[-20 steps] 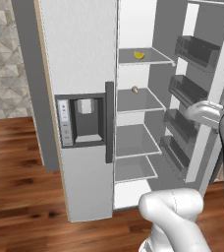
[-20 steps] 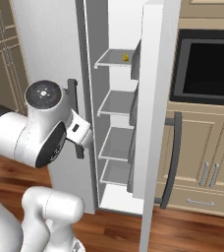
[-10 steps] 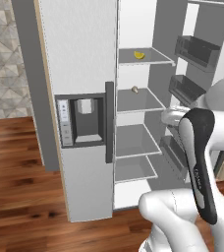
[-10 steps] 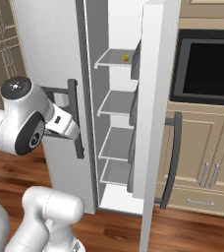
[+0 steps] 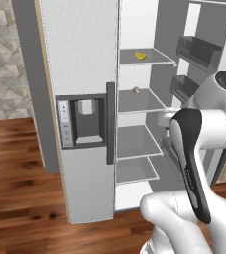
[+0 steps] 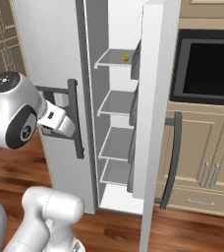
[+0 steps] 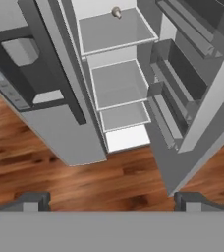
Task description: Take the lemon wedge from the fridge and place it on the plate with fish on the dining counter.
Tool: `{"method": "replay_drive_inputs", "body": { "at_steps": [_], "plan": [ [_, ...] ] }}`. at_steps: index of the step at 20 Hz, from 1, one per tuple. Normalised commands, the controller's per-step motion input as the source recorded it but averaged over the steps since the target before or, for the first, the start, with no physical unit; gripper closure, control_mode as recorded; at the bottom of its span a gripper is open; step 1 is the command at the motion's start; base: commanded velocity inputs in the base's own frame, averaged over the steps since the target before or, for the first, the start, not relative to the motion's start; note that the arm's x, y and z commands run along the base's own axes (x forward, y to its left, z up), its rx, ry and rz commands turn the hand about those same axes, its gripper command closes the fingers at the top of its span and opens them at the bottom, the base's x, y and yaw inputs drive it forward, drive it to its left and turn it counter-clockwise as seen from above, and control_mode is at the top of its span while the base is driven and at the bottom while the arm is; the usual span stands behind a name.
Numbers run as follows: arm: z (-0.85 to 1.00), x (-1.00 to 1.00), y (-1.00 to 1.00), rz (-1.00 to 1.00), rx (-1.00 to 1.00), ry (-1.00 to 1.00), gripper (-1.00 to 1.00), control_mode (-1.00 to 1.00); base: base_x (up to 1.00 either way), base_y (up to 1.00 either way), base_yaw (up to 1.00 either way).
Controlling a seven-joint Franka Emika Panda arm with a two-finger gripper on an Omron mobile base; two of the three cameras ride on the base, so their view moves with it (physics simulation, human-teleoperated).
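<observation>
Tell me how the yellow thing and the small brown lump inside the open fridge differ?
The lemon wedge is bright yellow and crescent-shaped; the brown lump is dull beige-brown and roundish. The wedge lies on the top shelf that can be seen, the lump one shelf lower. The wedge looks a little larger. Both sit alone on their shelves in the open right side of the fridge, untouched by the robot.
</observation>
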Motion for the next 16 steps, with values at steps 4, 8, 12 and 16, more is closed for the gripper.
{"method": "replay_drive_inputs", "body": {
  "at_steps": [4,8,12,16],
  "plan": [
    [-0.01,0.15,-0.02,0.0,-0.01,0.01,-1.0,-1.0,0.0,0.0,0.0],
    [0.0,0.0,-0.01,0.0,0.0,0.0,-1.0,-1.0,0.0,0.0,0.0],
    [0.0,0.19,-0.03,0.0,0.0,0.0,-1.0,1.0,0.19,-0.1,0.0],
    [0.0,0.0,0.0,0.0,0.0,0.0,-1.0,1.0,0.5,-0.18,-0.02]
  ]
}}
